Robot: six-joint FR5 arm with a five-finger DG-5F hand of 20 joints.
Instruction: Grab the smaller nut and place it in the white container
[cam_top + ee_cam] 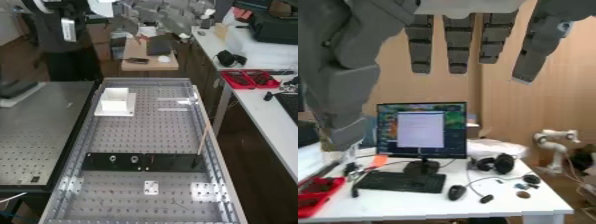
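Hand (458, 46) with fingers apart is hanging clear of the near black bar (174, 162), next needing an approach, unless placing is done.

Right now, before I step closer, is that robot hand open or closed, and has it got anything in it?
Hand: open and holding nothing, with its fingers straight and its thumb well apart from them.

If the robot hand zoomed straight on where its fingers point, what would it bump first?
Probably the computer monitor on the white desk: the fingers of the robot hand point roughly that way. Depth is hard to judge, so it might miss and meet the wood-coloured wall behind instead.
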